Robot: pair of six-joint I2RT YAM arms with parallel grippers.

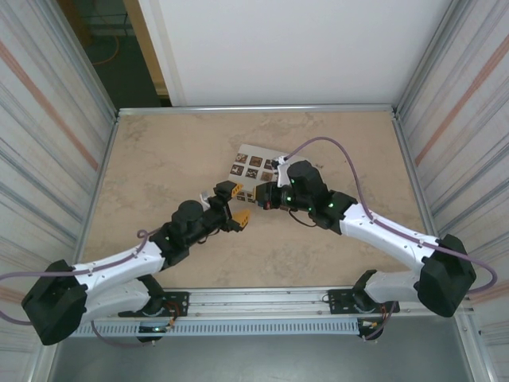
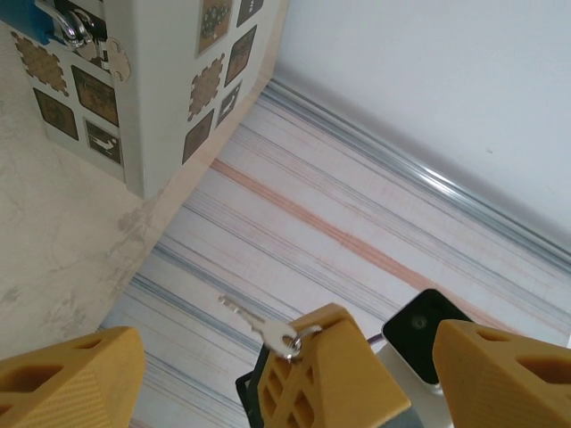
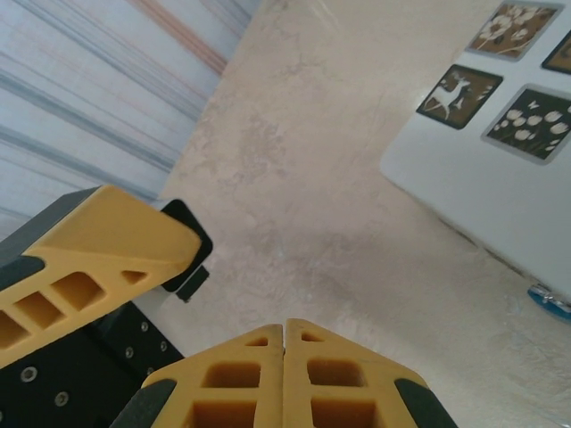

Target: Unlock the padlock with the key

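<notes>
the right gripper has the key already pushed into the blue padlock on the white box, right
Not quite: the key is not in the padlock. The left wrist view shows it pinched in the right gripper, apart from the lock, which hangs on the white box.

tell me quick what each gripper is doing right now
Left gripper: open, holding nothing.
Right gripper: shut on the key.

Top ext. cam: fixed, high, behind arm bases, looks down over whole table (image 1: 159, 151). L wrist cam: close, low, faces past own fingers (image 2: 71, 379) toward white box (image 2: 161, 98) and side wall (image 2: 339, 232). R wrist cam: close, angled down at tabletop. All 3 views share the box.
</notes>
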